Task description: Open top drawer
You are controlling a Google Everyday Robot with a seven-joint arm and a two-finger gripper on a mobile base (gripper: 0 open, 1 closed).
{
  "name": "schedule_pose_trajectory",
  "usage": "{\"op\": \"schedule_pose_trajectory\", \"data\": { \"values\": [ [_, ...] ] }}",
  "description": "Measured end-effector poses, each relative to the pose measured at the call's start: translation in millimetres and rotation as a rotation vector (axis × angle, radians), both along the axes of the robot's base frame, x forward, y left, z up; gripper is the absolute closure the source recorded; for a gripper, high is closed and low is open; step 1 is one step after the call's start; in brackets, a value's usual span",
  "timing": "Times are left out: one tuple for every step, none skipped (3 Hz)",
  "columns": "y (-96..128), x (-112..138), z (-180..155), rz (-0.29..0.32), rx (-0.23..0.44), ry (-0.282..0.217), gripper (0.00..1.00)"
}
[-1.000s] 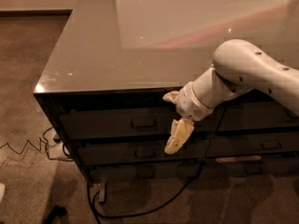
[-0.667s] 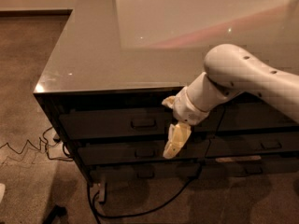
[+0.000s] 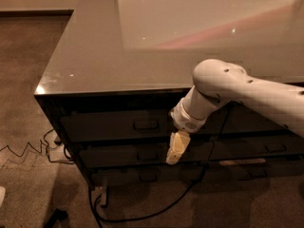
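The top drawer [image 3: 102, 126] sits directly under the counter [image 3: 95, 56] edge, its dark front level with the neighbouring fronts and its small bar handle [image 3: 146, 125] at centre. The gripper [image 3: 175, 150] hangs tip-down just right of and below that handle, in front of the second drawer [image 3: 118, 155], not touching the handle. The gripper is spread, not pressed together.
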State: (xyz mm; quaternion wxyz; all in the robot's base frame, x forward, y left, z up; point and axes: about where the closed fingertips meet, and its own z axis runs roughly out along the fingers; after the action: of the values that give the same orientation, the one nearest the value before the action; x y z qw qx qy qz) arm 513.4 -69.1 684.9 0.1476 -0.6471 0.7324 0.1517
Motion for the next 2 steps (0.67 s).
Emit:
{"op": "schedule_pose_trajectory", "data": {
  "values": [
    [-7, 16, -13, -0.030, -0.030, 0.003, 0.00],
    [-14, 27, -15, -0.052, -0.047, -0.004, 0.00]
  ]
}}
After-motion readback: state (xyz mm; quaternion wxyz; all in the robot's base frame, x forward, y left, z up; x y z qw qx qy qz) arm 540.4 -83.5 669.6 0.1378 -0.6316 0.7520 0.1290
